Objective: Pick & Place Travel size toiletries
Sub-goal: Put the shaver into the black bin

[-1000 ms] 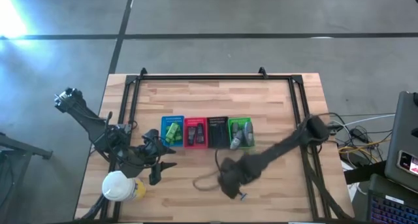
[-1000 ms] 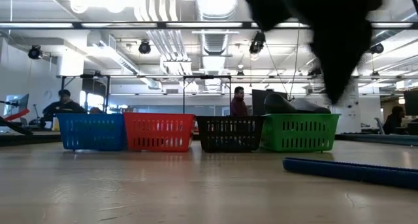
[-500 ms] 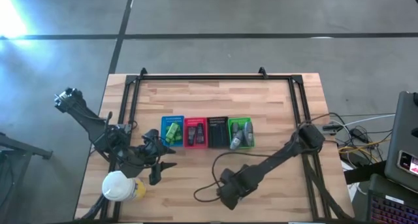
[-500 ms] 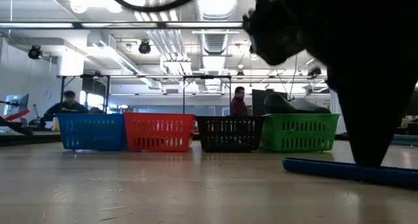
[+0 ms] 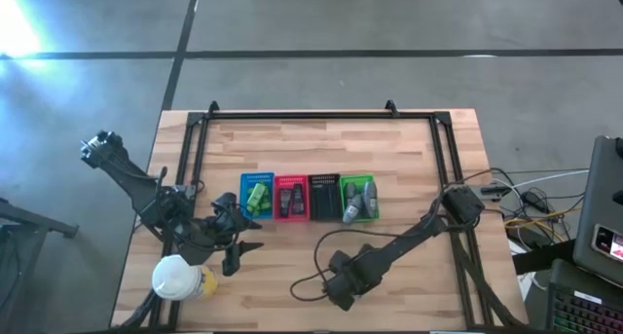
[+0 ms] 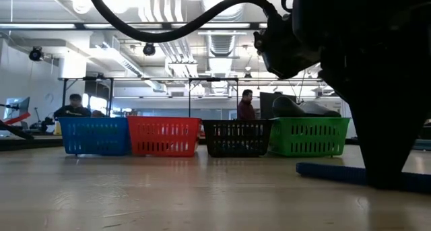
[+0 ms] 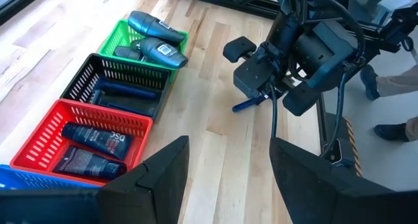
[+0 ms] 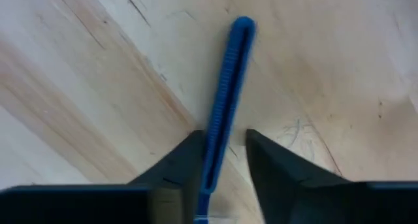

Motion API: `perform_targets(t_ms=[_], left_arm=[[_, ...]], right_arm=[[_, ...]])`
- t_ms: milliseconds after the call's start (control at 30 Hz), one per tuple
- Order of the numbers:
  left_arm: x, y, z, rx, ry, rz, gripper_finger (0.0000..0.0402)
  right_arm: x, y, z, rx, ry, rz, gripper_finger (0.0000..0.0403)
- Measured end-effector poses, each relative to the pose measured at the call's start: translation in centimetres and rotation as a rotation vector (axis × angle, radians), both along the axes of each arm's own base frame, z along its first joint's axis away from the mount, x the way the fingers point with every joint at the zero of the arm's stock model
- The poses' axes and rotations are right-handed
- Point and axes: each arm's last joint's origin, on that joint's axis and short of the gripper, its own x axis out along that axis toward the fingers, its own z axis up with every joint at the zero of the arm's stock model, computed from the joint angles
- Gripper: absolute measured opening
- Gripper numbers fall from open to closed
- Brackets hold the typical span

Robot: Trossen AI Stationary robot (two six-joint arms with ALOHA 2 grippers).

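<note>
Four small baskets sit in a row mid-table: blue basket w/ bright green bottles, red basket w/ two dark flat packets, black basket w/ thin dark sticks, green basket w/ grey tapered tubes. Taking the green basket as landmark: the right gripper is down at the table surface well in front of it, toward the near table edge, arm reaching in from the right side. Right wrist view: a blue ribbed stick lies flat on the wood table, its near end running between the two dark fingers; slim gaps show either side of it, so fingers are close about the stick but whether they actually clamp it cannot be told. Low view: same stick lies on the table in front of the green basket, gripper body standing over its end. Left gripper hangs well to the other end of the row, near the blue basket, fingers apart, nothing between them. Yellow cup w/ white lid stands beside the left arm, near the table edge. People visible in the room behind.
</note>
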Motion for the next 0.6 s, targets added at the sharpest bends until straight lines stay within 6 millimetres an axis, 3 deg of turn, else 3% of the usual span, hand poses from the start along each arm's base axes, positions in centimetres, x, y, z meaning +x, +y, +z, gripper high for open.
perform_targets(t_ms=[167, 333, 467, 600], left_arm=[[0.0, 0.0, 0.0, 0.0, 0.0, 0.0, 0.0218], [0.0, 0.0, 0.0, 0.0, 0.0, 0.0, 0.0218], [0.0, 0.0, 0.0, 0.0, 0.0, 0.0, 0.0218], [0.0, 0.0, 0.0, 0.007, 0.0, -0.004, 0.0218]], right_arm=[[0.0, 0.0, 0.1, -0.012, -0.014, -0.008, 0.0027], [0.0, -0.5, 1.1, -0.032, -0.046, -0.067, 0.0024], [0.4, -2.3, 4.5, -0.022, -0.152, -0.183, 0.0024], [1.6, -5.8, 8.3, -0.012, -0.314, -0.312, 0.0023]])
